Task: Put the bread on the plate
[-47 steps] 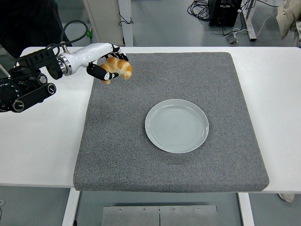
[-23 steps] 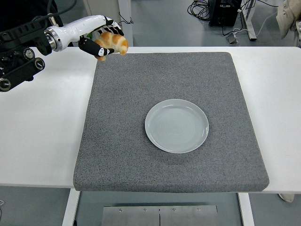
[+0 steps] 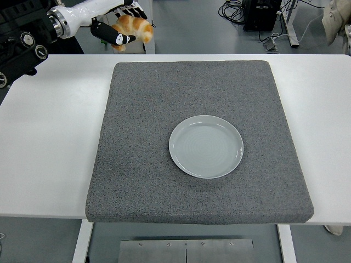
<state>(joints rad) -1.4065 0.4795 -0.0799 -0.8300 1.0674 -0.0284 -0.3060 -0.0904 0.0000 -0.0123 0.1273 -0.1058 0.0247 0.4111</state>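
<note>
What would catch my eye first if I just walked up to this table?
Probably the golden croissant held up in the air by the robot's left hand, at the top left, beyond the table's far edge. Next, the empty pale plate near the middle of a big grey mat on the white table.
</note>
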